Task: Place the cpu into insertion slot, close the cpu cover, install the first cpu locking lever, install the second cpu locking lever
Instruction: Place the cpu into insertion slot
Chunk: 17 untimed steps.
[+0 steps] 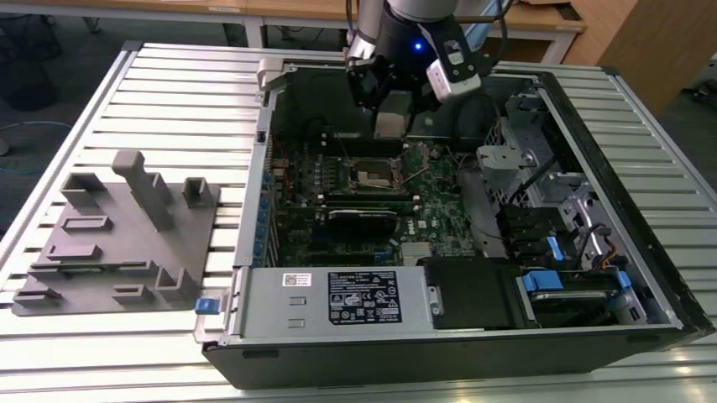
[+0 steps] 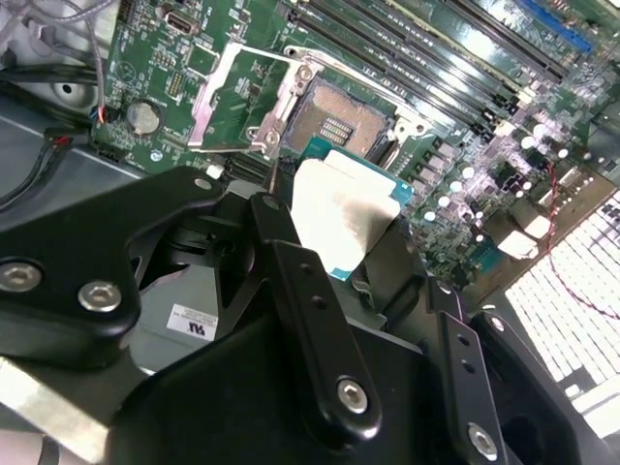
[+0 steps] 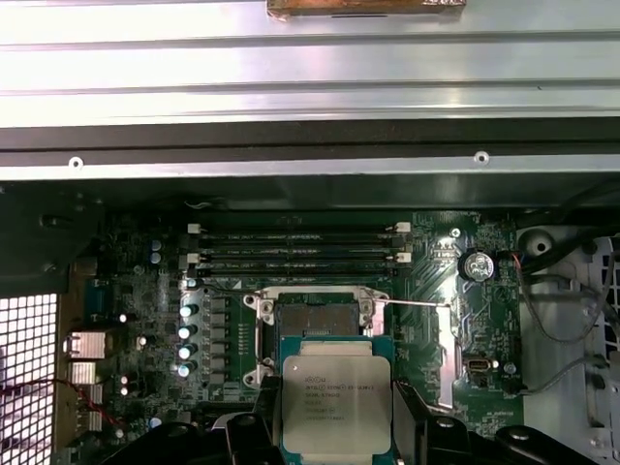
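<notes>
The cpu [image 3: 336,402] is a flat square chip with a silver-grey top on a green base. My gripper [image 3: 336,431] is shut on it, with black fingers [image 3: 257,434] at two opposite edges. In the exterior view the gripper [image 1: 391,126] hangs inside the open computer case, above the green motherboard [image 1: 437,210]. The insertion slot [image 3: 318,316] lies just beyond the chip, open, with its dark contact field bare. In the second wrist view the cpu [image 2: 344,218] hovers near the slot [image 2: 339,121]. The cpu cover [image 2: 232,92] is flipped back beside the slot. A thin wire lever [image 3: 417,303] sticks out sideways.
The black case walls [image 1: 627,210] ring the motherboard. A power supply [image 1: 336,298] sits at the near side, drive bays [image 1: 549,201] on the exterior view's right. Long memory slots [image 3: 295,247] run past the socket. A grey parts fixture [image 1: 112,235] stands on the slatted table on the exterior view's left.
</notes>
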Each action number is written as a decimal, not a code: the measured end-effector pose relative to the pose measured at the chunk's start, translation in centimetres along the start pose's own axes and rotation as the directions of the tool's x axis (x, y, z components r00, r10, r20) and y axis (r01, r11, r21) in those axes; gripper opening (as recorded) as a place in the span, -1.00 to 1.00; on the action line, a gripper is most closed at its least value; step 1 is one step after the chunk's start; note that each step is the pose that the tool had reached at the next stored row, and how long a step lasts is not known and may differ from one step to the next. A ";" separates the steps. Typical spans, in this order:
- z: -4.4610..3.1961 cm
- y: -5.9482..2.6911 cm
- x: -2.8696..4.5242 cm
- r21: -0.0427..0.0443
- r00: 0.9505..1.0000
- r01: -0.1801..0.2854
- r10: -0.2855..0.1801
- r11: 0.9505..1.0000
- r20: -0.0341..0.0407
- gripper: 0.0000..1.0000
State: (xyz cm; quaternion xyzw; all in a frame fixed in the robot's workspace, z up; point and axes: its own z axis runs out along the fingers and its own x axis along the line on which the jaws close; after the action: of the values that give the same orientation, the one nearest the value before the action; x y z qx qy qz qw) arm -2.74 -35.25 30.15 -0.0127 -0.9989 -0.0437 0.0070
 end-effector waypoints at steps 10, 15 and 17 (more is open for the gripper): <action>1.70 -0.17 0.84 0.000 1.000 0.000 0.000 1.000 0.003 0.08; 2.51 -0.25 0.93 0.000 1.000 0.000 0.000 1.000 0.004 0.08; 2.71 -0.26 0.93 0.000 1.000 0.000 0.000 1.000 0.004 0.08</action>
State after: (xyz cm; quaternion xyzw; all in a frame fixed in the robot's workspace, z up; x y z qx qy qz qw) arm -3.71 -35.26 27.45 -0.0126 -0.9990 -0.0436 0.0051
